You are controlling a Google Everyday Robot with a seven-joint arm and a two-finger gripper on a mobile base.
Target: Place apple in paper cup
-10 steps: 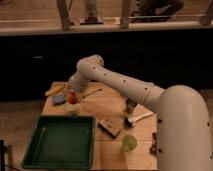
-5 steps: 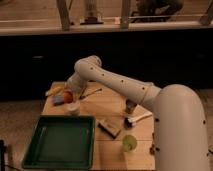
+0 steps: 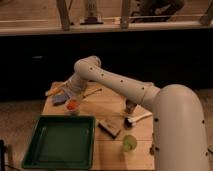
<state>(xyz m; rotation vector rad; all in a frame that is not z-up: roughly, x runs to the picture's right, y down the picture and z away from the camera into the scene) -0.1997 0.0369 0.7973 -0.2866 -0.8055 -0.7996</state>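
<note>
The apple is a small orange-red fruit at the left of the wooden table. It sits right at the mouth of the short white paper cup. It rests inside the cup. My gripper is directly above the apple, at the end of the white arm that reaches in from the right. The gripper does not hide the apple's top.
A yellow banana-like item and a blue object lie just left of the gripper. A green tray fills the front left. A brown block, a metal cup, a white utensil and a light green cup stand to the right.
The gripper opened, and the apple came down. The apple is now lower, at the paper cup's mouth.
</note>
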